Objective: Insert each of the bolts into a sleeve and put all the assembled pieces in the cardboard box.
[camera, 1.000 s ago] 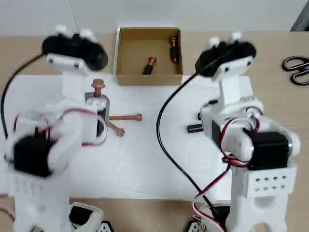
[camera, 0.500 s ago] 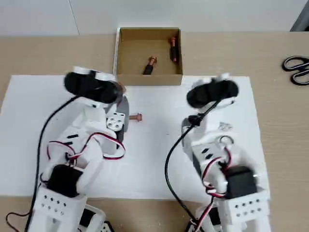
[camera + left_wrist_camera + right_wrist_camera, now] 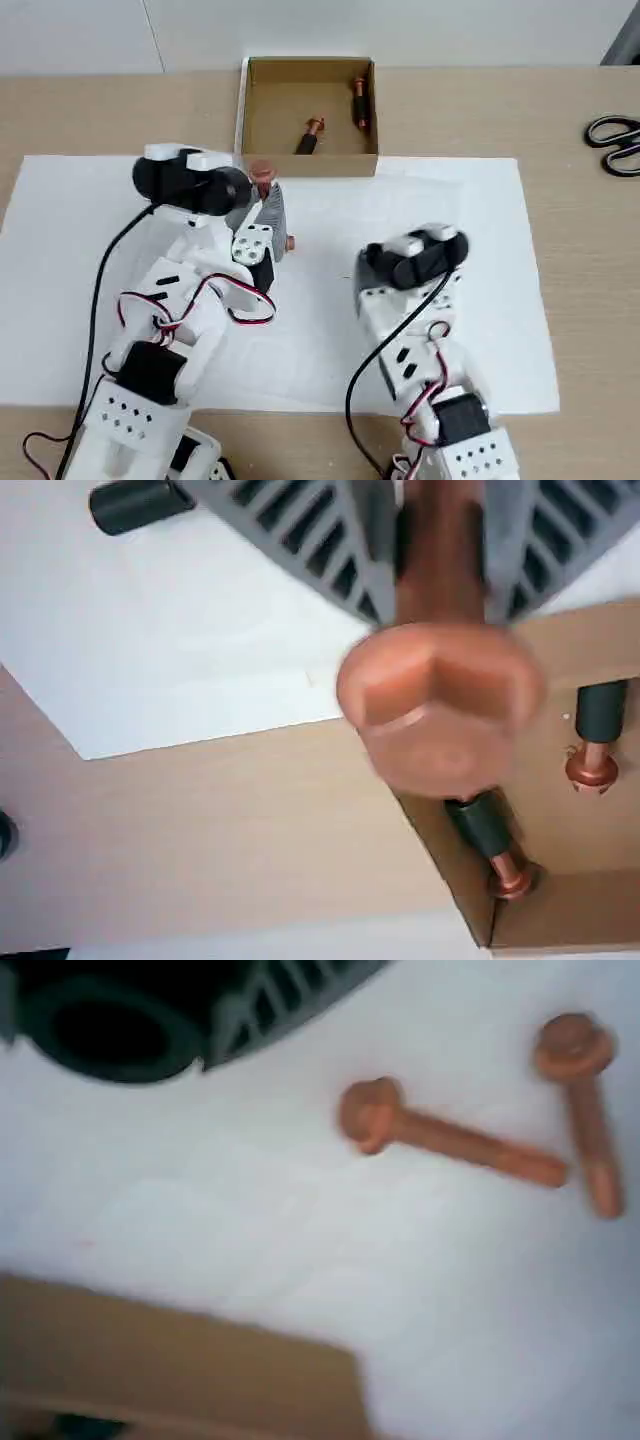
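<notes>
Closest to the robot is the right gripper (image 3: 140, 1015). It looks clamped on a black sleeve (image 3: 115, 1032), and the sleeve's open hole looks back at the wrist camera. A bit farther out, two loose bolts (image 3: 450, 1145) lie flat and close together on the white paper (image 3: 480, 220).

Farther again, and over to the left, is the left gripper (image 3: 268, 205). It is squeezed tight on a copper bolt (image 3: 440, 700). The bolt runs the same way as the gripper. Its fat head sticks out past the tips, toward the cardboard box (image 3: 242, 110) (the thin end is tucked between the jaws, so I cannot see it). Farthest away is the box, just past the bolt's head, with two finished pieces (image 3: 310, 135) inside.

What matters next, I think, is that the bolt and the sleeve have to meet. Right now they are apart, with bare paper between them. The sleeve is to the right of the bolt and nearer the robot. The bolt's head points away from the sleeve, so the thin end must be lined up with the hole. The left arm is the one nearer the box.
</notes>
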Motion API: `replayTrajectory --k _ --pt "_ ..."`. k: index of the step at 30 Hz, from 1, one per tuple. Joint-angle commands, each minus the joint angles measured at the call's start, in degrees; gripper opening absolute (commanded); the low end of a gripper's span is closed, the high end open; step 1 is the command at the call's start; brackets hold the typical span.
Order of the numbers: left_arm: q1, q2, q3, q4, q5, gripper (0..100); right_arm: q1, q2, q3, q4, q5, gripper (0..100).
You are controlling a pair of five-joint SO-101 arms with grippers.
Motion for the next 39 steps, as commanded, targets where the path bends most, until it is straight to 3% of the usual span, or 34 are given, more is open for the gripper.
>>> replayTrajectory --k 1,5,20,39 --pt "0.6 -1.5 2.4 -5.0 1.4 1 -4.6 -3.8 0.3 0.5 0.5 0.4" --pt "4.0 -1.5 4.3 -6.8 5.1 1 -5.7 -6.2 0.6 0.8 0.5 0.4" --pt "11.3 -1.1 0.2 -7.0 6.6 1 -9.2 -11.8 4.5 0.5 0.4 0.4" --pt "11.8 2.4 -1.1 -7.0 6.9 1 -11.0 -11.5 4.5 0.8 0.4 0.4"
